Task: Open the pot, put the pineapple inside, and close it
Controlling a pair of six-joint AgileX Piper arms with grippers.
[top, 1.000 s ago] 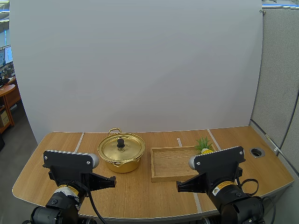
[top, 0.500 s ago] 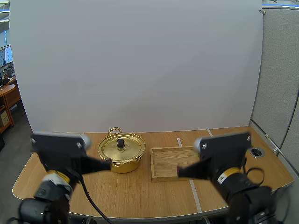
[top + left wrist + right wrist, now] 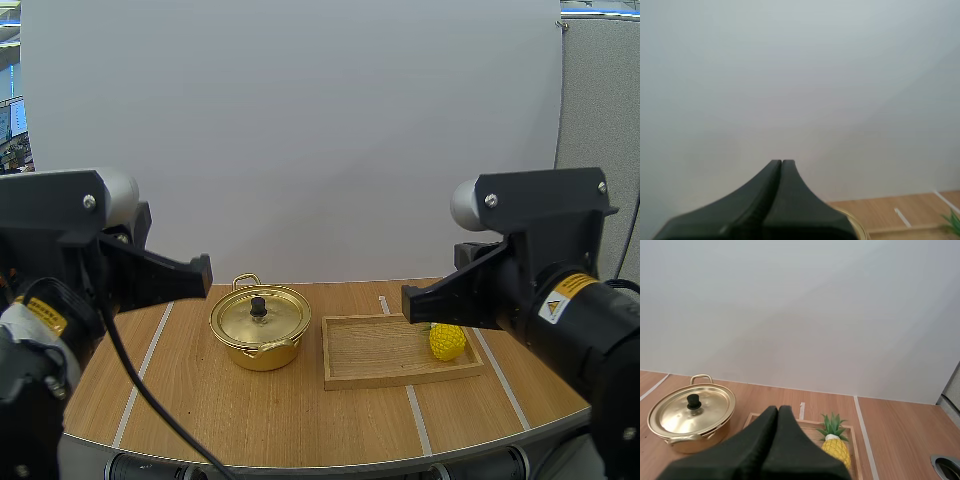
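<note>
- High view: both my arms have lifted from low over the near edge of the table (image 3: 300, 420) to well above it. My left gripper (image 3: 205, 268) now hangs up and to the left of the pot (image 3: 260, 325). My right gripper (image 3: 408, 297) hangs up and to the right of the pot. The pot has not moved, and its lid (image 3: 258, 318) is on. The pineapple (image 3: 447, 342) lies in the wooden tray (image 3: 370, 350), just right of the pot; my right arm half covered it a second ago.
- Left wrist view: my left gripper (image 3: 781, 162) has its fingers pressed together on nothing. A sliver of the pot's rim (image 3: 858, 228) shows just past them.
- Right wrist view: my right gripper (image 3: 778, 409) is likewise closed and empty. The pot (image 3: 690, 415) sits lidded, and the pineapple (image 3: 835, 447) lies in the tray (image 3: 812, 430) to the pot's right.
- My reading: only the arms changed, so nothing is done yet. Lifting the lid comes first, and my fingers must part for it.
</note>
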